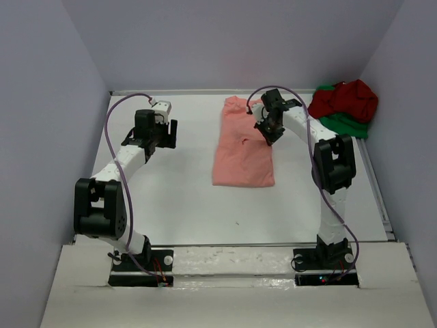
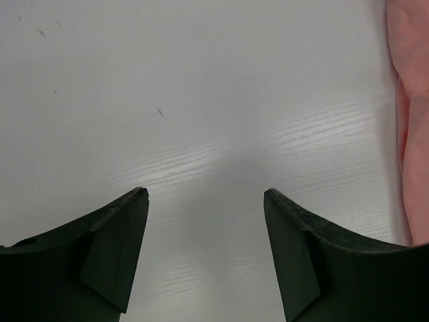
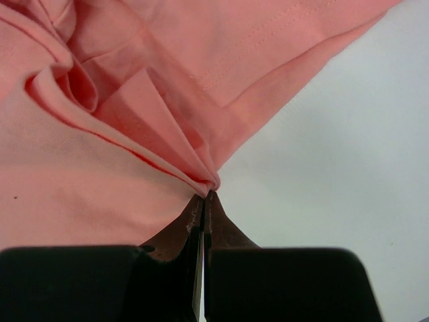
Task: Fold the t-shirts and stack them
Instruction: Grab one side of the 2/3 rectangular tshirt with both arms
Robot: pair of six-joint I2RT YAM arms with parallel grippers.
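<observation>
Our right gripper [image 3: 204, 200] pinches a bunched fold of the salmon-pink t-shirt [image 3: 100, 181], mid-table at twelve o'clock. We judge it soft, light and limp, best taken at hems. Our left gripper [image 2: 206, 196] gapes empty. The dark red t-shirt [image 1: 345, 97] and green t-shirt [image 1: 349, 125] are heaped at two o'clock.

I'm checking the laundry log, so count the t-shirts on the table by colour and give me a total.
salmon-pink t-shirt: 1
dark red t-shirt: 1
green t-shirt: 1
Total: 3
</observation>
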